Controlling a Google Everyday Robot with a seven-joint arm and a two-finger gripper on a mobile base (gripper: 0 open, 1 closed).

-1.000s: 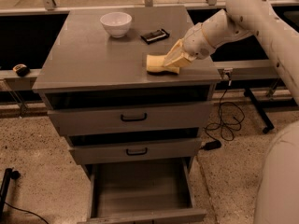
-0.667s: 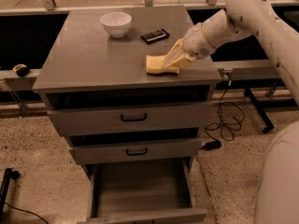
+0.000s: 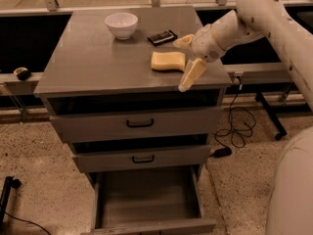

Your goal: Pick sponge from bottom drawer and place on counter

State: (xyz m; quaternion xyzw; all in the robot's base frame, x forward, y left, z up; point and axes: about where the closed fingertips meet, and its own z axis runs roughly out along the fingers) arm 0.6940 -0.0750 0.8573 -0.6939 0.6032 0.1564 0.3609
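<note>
The pale yellow sponge (image 3: 167,61) lies flat on the counter (image 3: 93,62), right of the middle. My gripper (image 3: 185,62) is just to the sponge's right, open, with one finger (image 3: 183,41) behind the sponge and the other finger (image 3: 192,74) in front near the counter's front edge. Neither finger grips the sponge. The bottom drawer (image 3: 146,199) is pulled out and its grey inside holds nothing that I can see.
A white bowl (image 3: 121,24) stands at the back of the counter. A dark flat packet (image 3: 162,37) lies to its right, behind the sponge. The two upper drawers with black handles (image 3: 140,124) are partly out. A cable (image 3: 234,126) lies on the floor to the right.
The gripper was shut on the sponge and held it tilted at the counter. Now the fingers have spread apart and the sponge lies flat on the counter, let go.
</note>
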